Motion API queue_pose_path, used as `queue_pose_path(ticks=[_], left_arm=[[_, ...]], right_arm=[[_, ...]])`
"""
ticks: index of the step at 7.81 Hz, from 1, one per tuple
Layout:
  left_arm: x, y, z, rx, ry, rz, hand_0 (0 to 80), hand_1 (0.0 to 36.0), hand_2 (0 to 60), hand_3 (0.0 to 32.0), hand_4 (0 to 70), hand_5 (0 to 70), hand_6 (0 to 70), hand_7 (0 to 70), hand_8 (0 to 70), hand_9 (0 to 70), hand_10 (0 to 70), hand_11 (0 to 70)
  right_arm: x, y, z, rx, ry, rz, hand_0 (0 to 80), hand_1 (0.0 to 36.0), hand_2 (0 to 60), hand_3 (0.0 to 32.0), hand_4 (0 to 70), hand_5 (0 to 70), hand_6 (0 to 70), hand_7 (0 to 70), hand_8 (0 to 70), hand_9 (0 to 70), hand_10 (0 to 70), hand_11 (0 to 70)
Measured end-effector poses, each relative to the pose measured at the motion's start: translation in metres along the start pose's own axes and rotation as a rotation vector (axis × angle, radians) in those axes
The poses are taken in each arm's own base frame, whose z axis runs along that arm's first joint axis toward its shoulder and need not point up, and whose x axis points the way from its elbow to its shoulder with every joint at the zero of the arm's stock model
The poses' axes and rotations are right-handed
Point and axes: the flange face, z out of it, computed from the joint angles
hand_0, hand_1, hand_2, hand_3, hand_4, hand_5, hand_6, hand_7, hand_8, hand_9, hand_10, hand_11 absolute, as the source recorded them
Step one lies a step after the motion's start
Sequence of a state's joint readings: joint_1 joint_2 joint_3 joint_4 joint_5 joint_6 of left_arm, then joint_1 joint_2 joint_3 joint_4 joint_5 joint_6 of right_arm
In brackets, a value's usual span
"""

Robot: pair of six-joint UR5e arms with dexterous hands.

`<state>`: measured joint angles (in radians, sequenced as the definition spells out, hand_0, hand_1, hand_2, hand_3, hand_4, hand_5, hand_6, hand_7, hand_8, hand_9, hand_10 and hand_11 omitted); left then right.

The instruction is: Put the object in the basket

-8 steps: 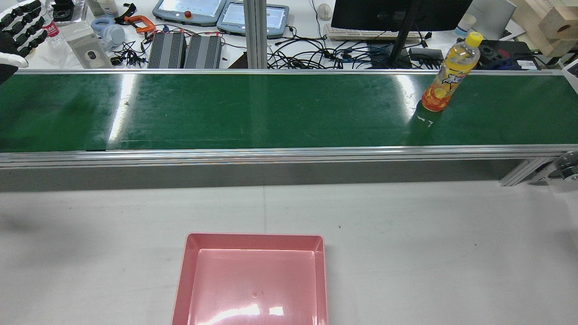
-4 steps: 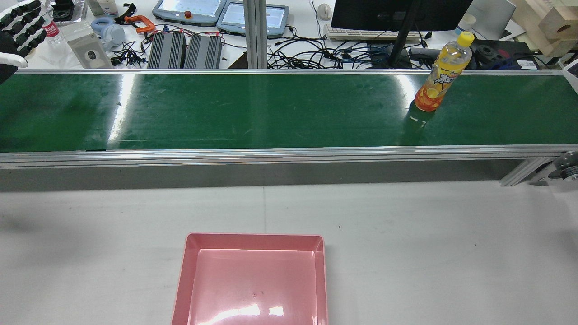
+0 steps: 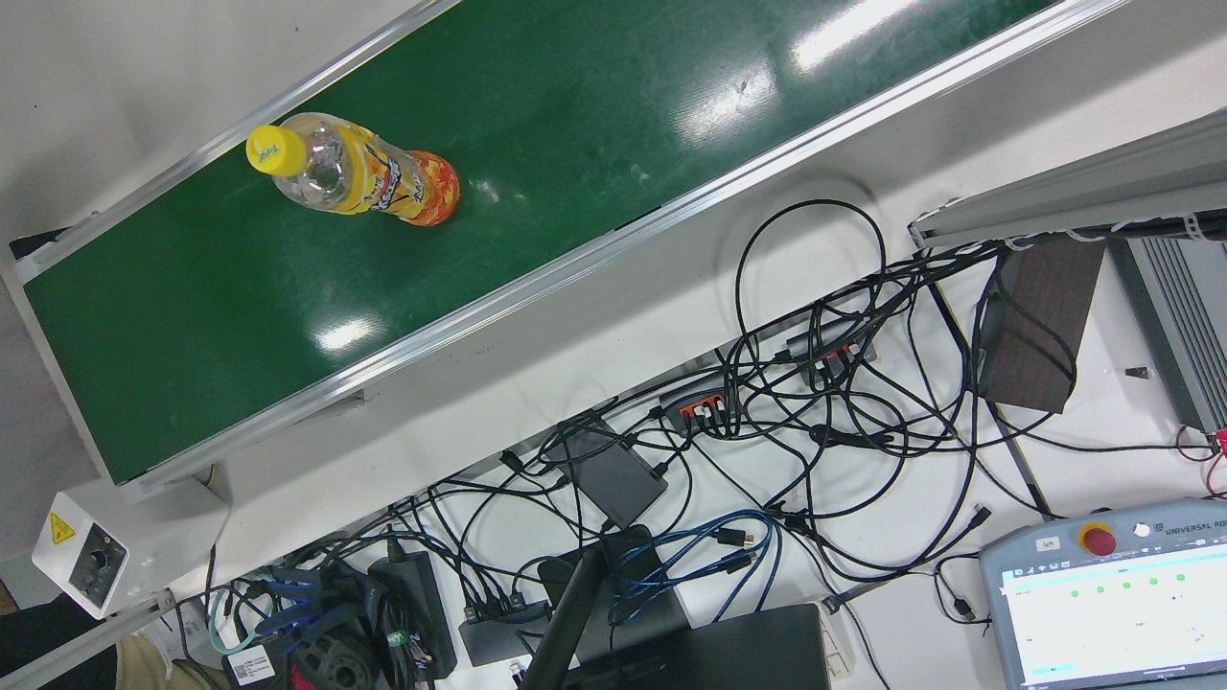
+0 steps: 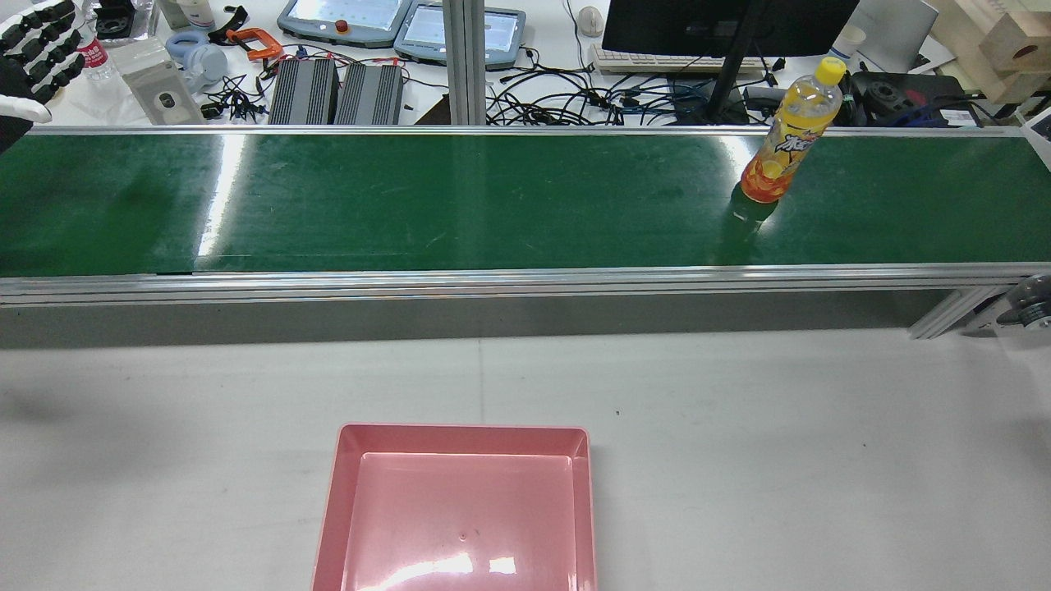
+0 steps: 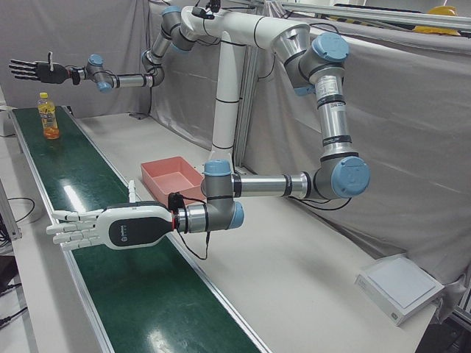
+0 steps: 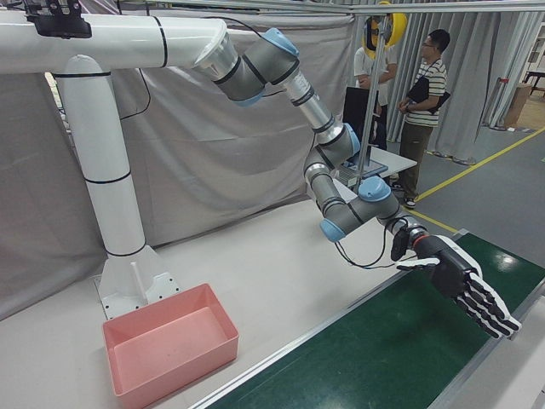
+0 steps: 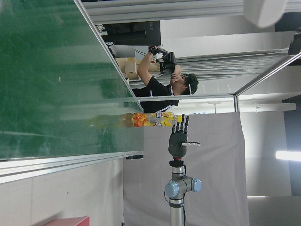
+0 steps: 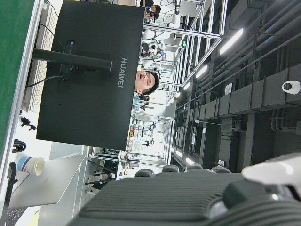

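An orange drink bottle [image 4: 784, 144] with a yellow cap stands upright on the green conveyor belt [image 4: 410, 197], toward its right end; the bottle [image 3: 369, 182] also shows from above. The pink basket [image 4: 464, 429] sits empty on the white table in front of the belt. My left hand [image 4: 33, 49] hovers open at the belt's far left end, fingers spread, far from the bottle. My right hand [image 5: 33, 70] is open in the air just above and beyond the bottle [image 5: 48, 118], not touching it. That right hand [image 6: 460, 281] holds nothing.
Behind the belt lies a bench with a monitor [image 4: 722, 25], teach pendants [image 4: 345, 20] and tangled cables [image 3: 815, 383]. People stand beyond the station [image 6: 421, 94]. The shared white pedestal [image 5: 221, 132] rises behind the basket.
The bottle has travelled leftward along the belt in the rear view. The left hand has stayed where it was.
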<state>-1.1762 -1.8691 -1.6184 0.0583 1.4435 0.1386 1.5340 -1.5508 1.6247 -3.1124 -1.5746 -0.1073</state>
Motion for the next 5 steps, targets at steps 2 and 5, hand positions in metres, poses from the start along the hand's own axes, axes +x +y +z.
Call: queue_pose_path(ticks=[2, 5], left_arm=[[0.0000, -0.0003, -0.0003, 0.001, 0.000, -0.001, 63.9, 11.8, 0.0, 0.0, 0.2, 16.1, 0.0, 0.0, 0.0, 0.0, 0.1, 2.2], [0.0002, -0.0004, -0.0004, 0.001, 0.000, -0.001, 64.1, 11.8, 0.0, 0.0, 0.1, 16.5, 0.0, 0.0, 0.0, 0.0, 0.4, 3.0]], right_arm=[[0.0000, -0.0001, 0.0000, 0.000, -0.001, 0.000, 0.0, 0.0, 0.0, 0.0, 0.0, 0.0, 0.0, 0.0, 0.0, 0.0, 0.0, 0.0], [-0.0001, 0.0003, 0.0003, -0.001, -0.001, 0.000, 0.0, 0.0, 0.0, 0.0, 0.0, 0.0, 0.0, 0.0, 0.0, 0.0, 0.0, 0.0]])
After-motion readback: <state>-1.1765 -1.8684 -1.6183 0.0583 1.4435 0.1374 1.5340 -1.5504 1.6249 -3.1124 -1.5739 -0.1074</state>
